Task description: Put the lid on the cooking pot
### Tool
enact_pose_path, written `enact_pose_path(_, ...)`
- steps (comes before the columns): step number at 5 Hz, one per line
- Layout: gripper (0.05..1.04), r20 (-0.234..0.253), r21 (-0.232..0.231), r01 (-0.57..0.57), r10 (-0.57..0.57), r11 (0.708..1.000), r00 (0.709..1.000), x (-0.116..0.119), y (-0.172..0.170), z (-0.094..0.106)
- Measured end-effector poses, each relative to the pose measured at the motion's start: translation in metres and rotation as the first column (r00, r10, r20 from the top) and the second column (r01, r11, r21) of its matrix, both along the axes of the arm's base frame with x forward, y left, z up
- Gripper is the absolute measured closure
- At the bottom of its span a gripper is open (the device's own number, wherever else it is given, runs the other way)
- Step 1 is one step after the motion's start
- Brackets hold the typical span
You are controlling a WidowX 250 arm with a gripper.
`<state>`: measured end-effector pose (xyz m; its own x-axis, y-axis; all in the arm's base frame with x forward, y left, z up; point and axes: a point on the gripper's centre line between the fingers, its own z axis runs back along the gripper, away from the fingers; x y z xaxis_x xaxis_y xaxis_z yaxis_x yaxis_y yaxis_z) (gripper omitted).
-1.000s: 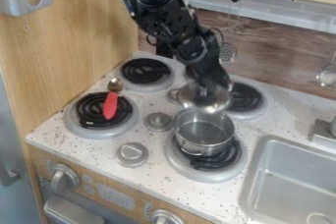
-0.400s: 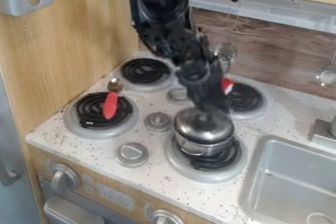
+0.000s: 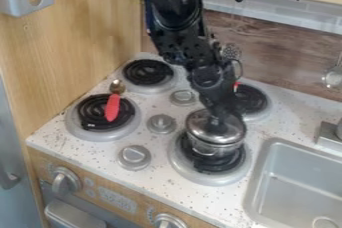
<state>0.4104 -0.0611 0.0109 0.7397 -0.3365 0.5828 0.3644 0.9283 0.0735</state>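
Since the frame just before, the pot (image 3: pixel 212 149) slides slightly toward the sink (image 3: pixel 291 184), with the lid (image 3: pixel 204 129) and our arm (image 3: pixel 187 42) shifting the same way. Now the lid covers the mouth of the pot, which stands on the front burner (image 3: pixel 215 165) nearest the sink, and our hand (image 3: pixel 218 118) is down at the middle of the lid, over its knob. We cannot tell whether the hand is wide or closed around that knob. As we judge it, the work is nearly done: what is left is to make sure the lid sits true, then leave it. To do that well, we ease straight down with little force and let the rim find its seat; pressing at a slant would likely push the light pot farther across the coil. If one edge rides high, we nudge the lid a touch toward that side instead of pushing harder. Once it sits evenly, we open the hand fully before any lift and rise straight up, since a knob that catches could tip the lid or carry the pot along. We also keep the way back clear of the spoon (image 3: pixel 112 108) lying on the other front burner of the bench (image 3: pixel 170 187).
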Motion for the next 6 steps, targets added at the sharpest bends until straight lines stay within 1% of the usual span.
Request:
enact_pose_path(1,0.498,0.002,-0.002,-0.017,0.017,1.000,1.000,0.000,0.001,-0.001)
enact_pose_path(2,0.234,-0.024,0.014,-0.036,0.037,0.999,0.999,-0.007,0.006,-0.003)
enact_pose_path(3,0.066,-0.123,0.070,-0.055,0.063,0.996,0.990,-0.023,0.012,0.007)
enact_pose_path(4,0.076,-0.244,0.135,-0.041,0.073,0.990,0.967,-0.033,0.015,0.025)
enact_pose_path(5,0.083,-0.354,0.153,-0.044,0.096,0.987,0.930,-0.043,0.016,0.042)
enact_pose_path(6,0.083,-0.418,0.118,-0.068,0.112,0.991,0.901,-0.053,0.013,0.045)
